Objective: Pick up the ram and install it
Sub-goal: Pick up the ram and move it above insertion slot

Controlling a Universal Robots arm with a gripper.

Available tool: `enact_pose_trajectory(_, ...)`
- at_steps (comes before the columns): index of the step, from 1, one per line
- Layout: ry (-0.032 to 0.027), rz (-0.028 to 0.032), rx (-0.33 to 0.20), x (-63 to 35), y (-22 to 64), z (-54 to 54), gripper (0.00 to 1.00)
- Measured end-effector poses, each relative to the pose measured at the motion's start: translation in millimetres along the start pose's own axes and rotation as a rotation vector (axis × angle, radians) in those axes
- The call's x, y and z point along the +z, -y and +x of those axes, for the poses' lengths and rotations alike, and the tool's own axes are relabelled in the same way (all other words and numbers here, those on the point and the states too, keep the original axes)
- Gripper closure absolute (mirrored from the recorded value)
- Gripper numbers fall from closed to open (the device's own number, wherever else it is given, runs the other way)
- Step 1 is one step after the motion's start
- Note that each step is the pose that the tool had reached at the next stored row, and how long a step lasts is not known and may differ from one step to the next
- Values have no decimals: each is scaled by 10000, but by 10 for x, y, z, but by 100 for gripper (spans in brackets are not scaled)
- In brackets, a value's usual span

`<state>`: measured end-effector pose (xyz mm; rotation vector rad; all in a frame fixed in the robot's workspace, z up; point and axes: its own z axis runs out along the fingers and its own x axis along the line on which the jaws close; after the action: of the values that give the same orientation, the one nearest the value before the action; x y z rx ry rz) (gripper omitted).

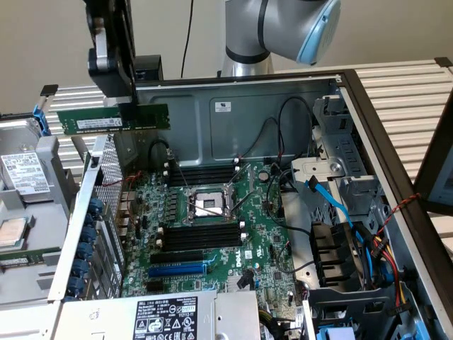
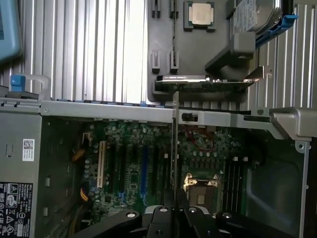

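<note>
Black gripper (image 1: 126,103), fingers narrowed, pinches the long thin green circuit-board ram (image 1: 92,120) by its top edge, above the open grey computer case (image 1: 212,134) (light, stiff, fragile: edges only).

Your gripper (image 1: 132,103) hangs high at exterior view's left, fingers pointing straight down, jaws pinched on top edge of ram (image 1: 113,118). Your arm (image 1: 283,28) shows silver joint, blue cap, top centre.
</note>
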<state>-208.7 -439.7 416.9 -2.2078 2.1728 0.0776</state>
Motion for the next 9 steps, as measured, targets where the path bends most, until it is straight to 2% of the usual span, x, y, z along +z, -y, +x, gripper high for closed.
enact_pose_trajectory(1, 0, -28, 2, 0, 33, 0, 86)
enact_pose_trajectory(3, 3, -122, 9, 0, 79, 0, 86)
enact_pose_trajectory(7, 5, -384, 25, 2, 166, -4, 86)
enact_pose_trajectory(9, 8, -491, 34, 3, 216, -6, 86)
